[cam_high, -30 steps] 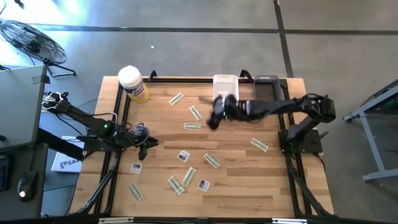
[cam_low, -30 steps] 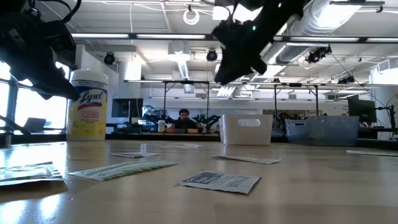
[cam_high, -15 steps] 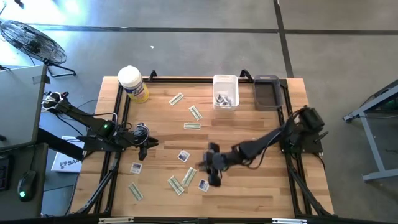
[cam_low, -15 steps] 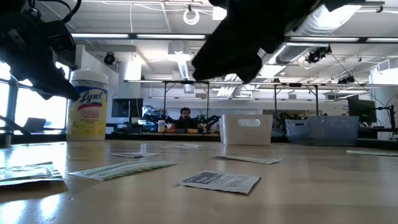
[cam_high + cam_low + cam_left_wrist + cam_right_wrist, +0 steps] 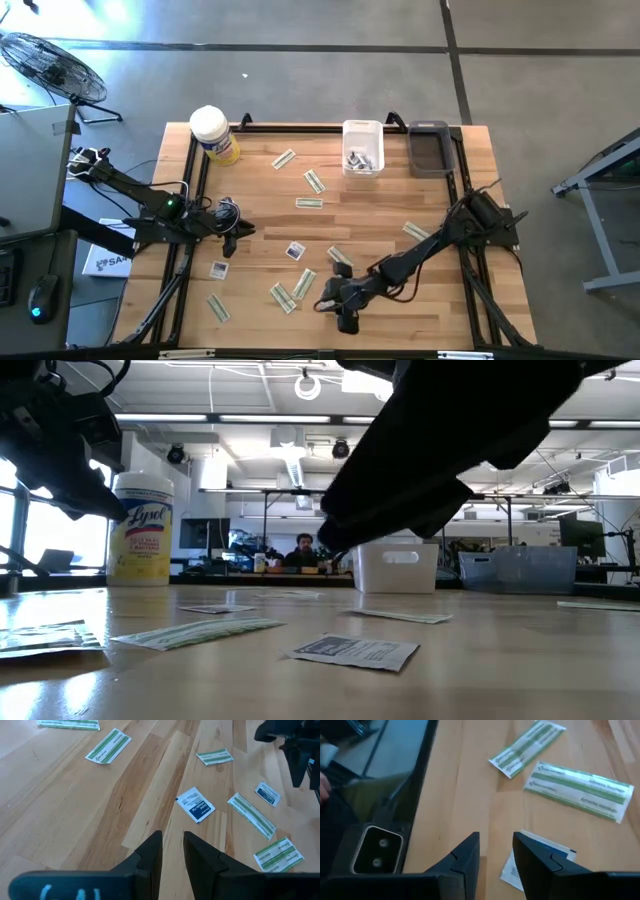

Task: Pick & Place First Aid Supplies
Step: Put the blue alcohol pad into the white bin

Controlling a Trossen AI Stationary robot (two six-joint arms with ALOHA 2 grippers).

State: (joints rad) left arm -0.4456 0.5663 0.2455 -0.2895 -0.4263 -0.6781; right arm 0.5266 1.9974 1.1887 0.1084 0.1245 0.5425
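Note:
Small flat packets lie scattered on the wooden table: pale-green-and-white strips (image 5: 309, 202) and white squares with blue marks (image 5: 295, 250). My right gripper (image 5: 328, 300) is open and hangs low over the near middle of the table. In the right wrist view (image 5: 496, 851) a square packet (image 5: 559, 851) lies flat under and beside one finger, with two strips (image 5: 580, 790) beyond it. In the low view the gripper (image 5: 420, 490) is above the tabletop. My left gripper (image 5: 232, 235) waits at the left side, slightly open (image 5: 172, 847), over bare wood.
A white bin (image 5: 362, 146) holding a few packets and a grey bin (image 5: 430, 148) stand at the far edge. The yellow tub with a white lid (image 5: 213, 133) stands at the far left corner. Black rails frame the table. A person sits far behind (image 5: 297, 550).
My right gripper has swung from the white bin at the far edge across the table toward the near edge. It has come down over the square packet beside the strips. My left arm has kept still, and no packet has moved.

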